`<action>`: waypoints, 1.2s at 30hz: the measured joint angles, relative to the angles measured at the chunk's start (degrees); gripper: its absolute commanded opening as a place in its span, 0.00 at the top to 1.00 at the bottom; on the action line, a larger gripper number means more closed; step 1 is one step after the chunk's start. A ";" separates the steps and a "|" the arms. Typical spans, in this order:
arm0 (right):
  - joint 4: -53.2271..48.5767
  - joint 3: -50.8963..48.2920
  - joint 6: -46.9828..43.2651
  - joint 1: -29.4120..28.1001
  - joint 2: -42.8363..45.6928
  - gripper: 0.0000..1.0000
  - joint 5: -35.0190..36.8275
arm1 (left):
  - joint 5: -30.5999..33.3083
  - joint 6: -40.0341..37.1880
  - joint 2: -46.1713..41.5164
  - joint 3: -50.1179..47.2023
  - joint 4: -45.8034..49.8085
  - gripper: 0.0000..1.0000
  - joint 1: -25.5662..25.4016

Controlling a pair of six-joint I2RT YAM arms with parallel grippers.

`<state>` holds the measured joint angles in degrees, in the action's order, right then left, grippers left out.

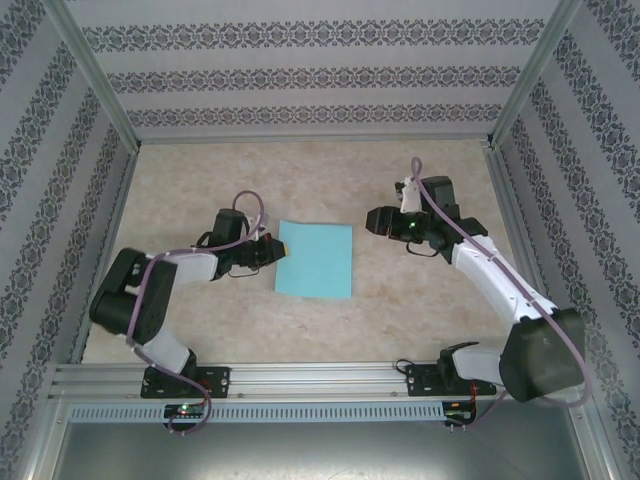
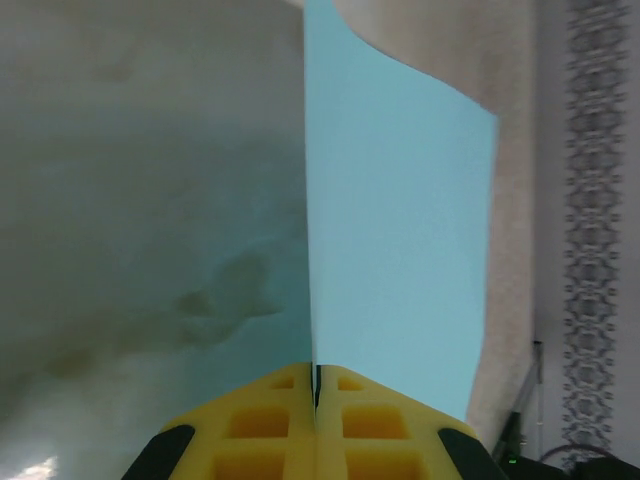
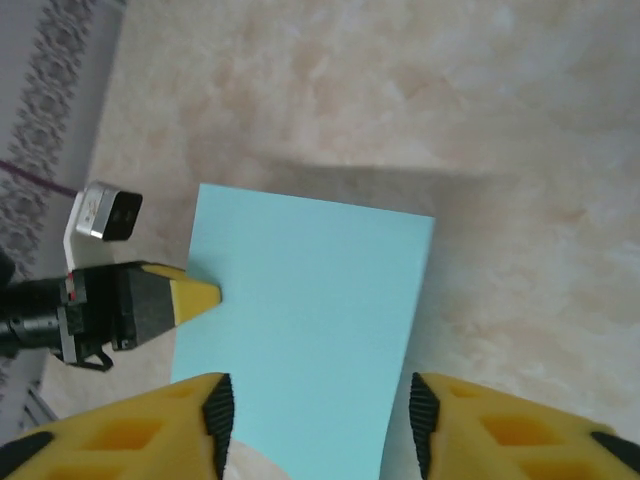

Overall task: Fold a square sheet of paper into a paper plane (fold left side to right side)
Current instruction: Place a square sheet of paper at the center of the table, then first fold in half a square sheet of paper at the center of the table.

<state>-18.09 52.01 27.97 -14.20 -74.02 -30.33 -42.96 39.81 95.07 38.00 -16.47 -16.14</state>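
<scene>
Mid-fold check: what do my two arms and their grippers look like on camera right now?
Both arms, left arm and right arm, have white links with bulky black joint housings, and a lilac cable loops along each. The left gripper and right gripper carry yellow fingers with square pockets and black trim.

Left wrist: square sheet of paper (image 2: 400,230) top edge cropped; table (image 2: 130,200) blurred
</scene>
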 measured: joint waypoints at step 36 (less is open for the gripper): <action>8.26 5.31 7.69 -13.44 -31.91 1.00 6.97 | -3.39 3.58 1.22 8.83 1.44 0.46 -6.29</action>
<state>-9.82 57.32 35.66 -27.64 -105.93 -23.35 -46.35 43.40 96.29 46.83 -15.03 -22.44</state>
